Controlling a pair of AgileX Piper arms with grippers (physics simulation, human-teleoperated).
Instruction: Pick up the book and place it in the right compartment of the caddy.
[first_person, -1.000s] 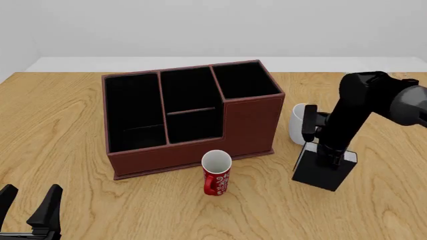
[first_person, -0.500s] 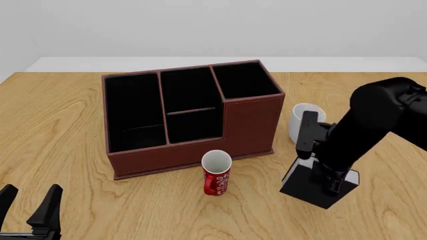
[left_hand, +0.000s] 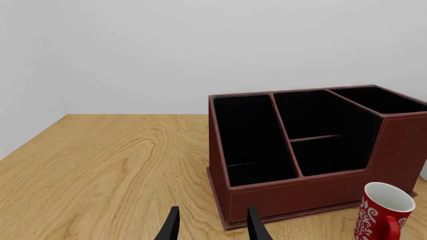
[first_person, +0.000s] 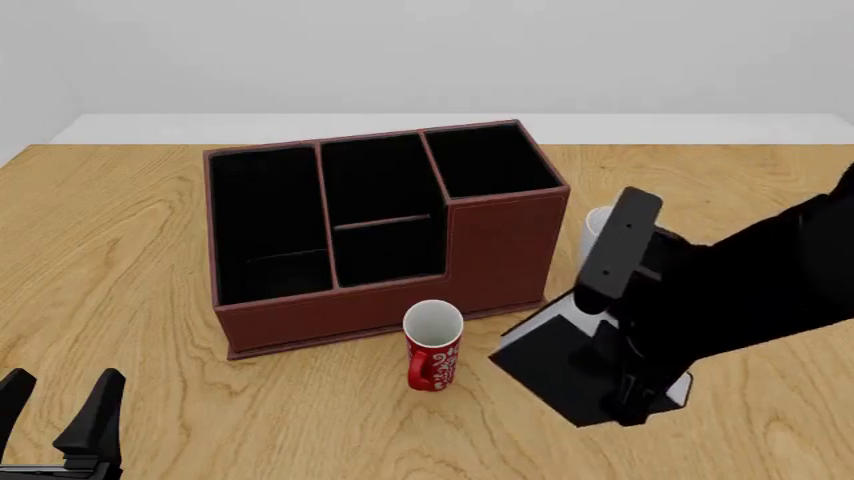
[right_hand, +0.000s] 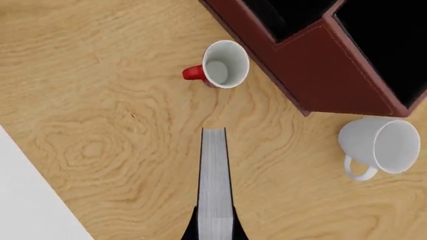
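Note:
The book, black with white page edges, hangs tilted above the table with my right gripper shut on it. In the right wrist view its page edges run out from between the fingers of that gripper. It sits in front of and to the right of the caddy, whose right compartment is the small square section with the tallest walls. My left gripper stands open at the near left, far from the book, its fingers apart and the caddy ahead of it.
A red mug stands just in front of the caddy, to the left of the book. A white mug stands right of the caddy, mostly behind the right arm in the front view.
My right arm has lifted the book off the table and carried it nearer and leftward, tilting it. The left arm has not moved.

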